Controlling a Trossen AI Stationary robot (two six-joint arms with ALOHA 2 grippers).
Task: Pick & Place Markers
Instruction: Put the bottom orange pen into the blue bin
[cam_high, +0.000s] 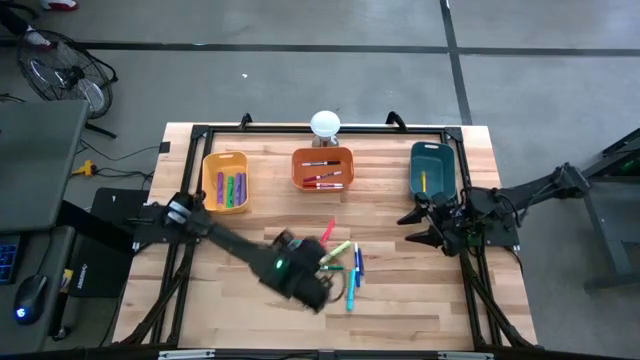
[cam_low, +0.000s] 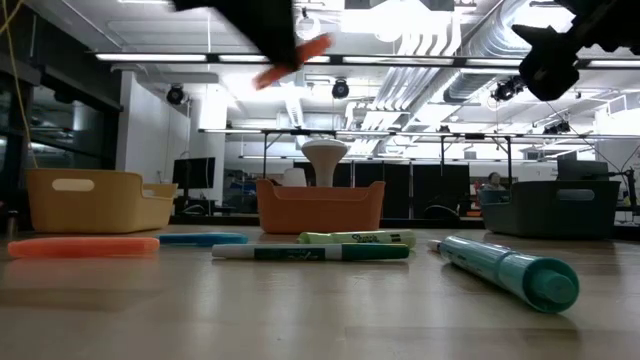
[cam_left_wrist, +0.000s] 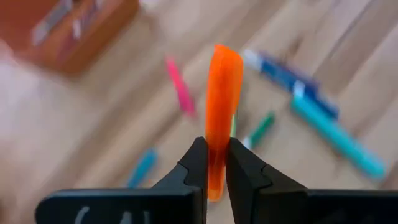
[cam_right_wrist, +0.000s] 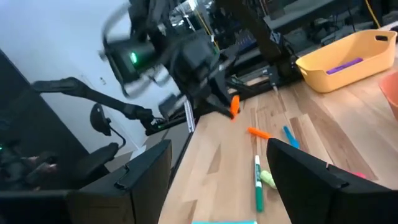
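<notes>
Leftmost, yellow bin (cam_high: 225, 181) with purple and green markers inside. Left gripper (cam_left_wrist: 212, 163) raised off the table (cam_high: 400, 300), out over the loose pile; fingers (cam_left_wrist: 194, 167) clamped on an orange marker (cam_left_wrist: 222, 106), which stands up between them and pokes out past the tips. Low view: same marker (cam_low: 293, 58) tilted in the air, high above the tabletop. Right wrist view: it shows as an orange stub (cam_right_wrist: 234, 104) under the dark gripper head.

Below and beyond the left fingertips, loose markers lie flat on the wood: pink (cam_left_wrist: 181, 90), teal (cam_left_wrist: 339, 138), blue (cam_left_wrist: 292, 81), green (cam_left_wrist: 261, 129), a small light-blue one (cam_left_wrist: 142, 167). Low view adds a yellow-green highlighter (cam_low: 358, 238) and a white-bodied green marker (cam_low: 310, 252), one just behind the other.

Centre back, orange bin (cam_high: 323, 168) holding red markers; white dome (cam_high: 325, 124) behind it.

Right, teal bin (cam_high: 432, 166) with one yellow marker. Right gripper (cam_high: 422, 227) hovers near that bin, well apart from the pile; fingers spread, nothing between them.
</notes>
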